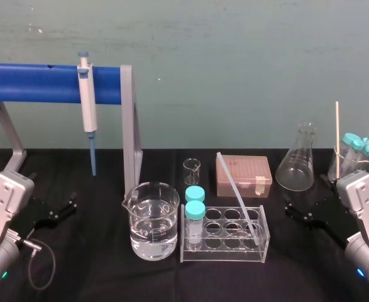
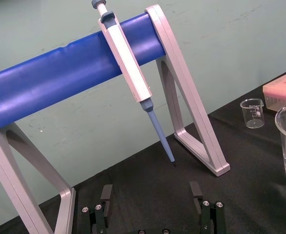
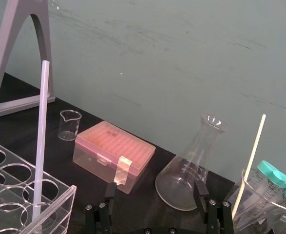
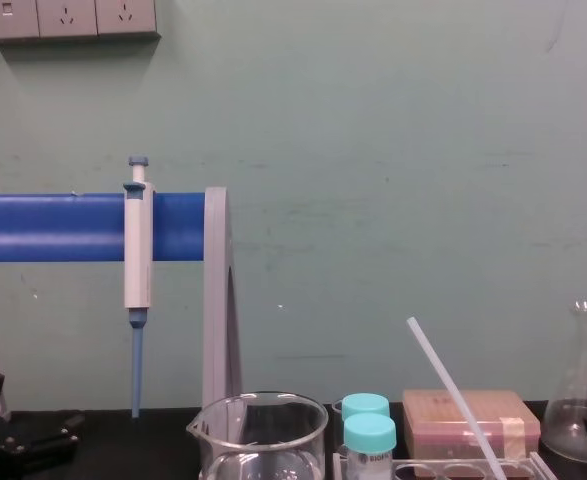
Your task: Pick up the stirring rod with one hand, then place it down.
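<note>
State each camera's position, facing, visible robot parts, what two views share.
Left wrist: behind left gripper, jaws open, facing pipette.
Right wrist: behind right gripper, jaws open, facing flask.
Head: high, looking down at table; left arm, right arm at lower corners.
Chest: low, looking across toward wall; left gripper lower left.
Head and chest share the stirring rod.

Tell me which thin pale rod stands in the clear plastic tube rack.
The translucent-white stirring rod, leaning in the rack; the cream stick stands in a glass container at the far right.
</note>
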